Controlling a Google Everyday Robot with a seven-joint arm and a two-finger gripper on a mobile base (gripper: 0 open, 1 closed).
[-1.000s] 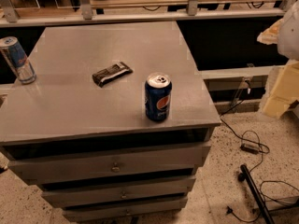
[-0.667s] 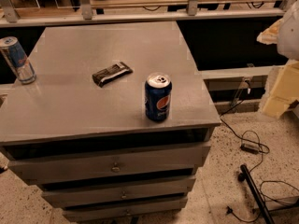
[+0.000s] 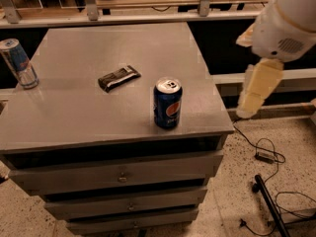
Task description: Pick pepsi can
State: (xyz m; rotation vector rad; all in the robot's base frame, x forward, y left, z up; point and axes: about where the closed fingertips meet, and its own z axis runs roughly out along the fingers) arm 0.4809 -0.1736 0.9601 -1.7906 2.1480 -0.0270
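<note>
The pepsi can (image 3: 168, 103) is dark blue with a round red-white-blue logo and a silver top. It stands upright near the front right corner of the grey drawer cabinet's top (image 3: 98, 112). My gripper (image 3: 257, 89) hangs in the air to the right of the cabinet, beyond its right edge, at about the can's height and apart from it. The white arm (image 3: 289, 23) reaches in from the upper right. Nothing is in the gripper.
A slimmer silver-and-blue can (image 3: 19, 63) stands at the cabinet's left edge. A dark snack wrapper (image 3: 118, 78) lies flat near the middle. Black cables (image 3: 266, 157) and a black pole (image 3: 269, 206) lie on the speckled floor at right. A railing (image 3: 148, 14) runs behind.
The arm and gripper have moved left, further into view and closer to the cabinet's right edge. The cans and the wrapper have not moved.
</note>
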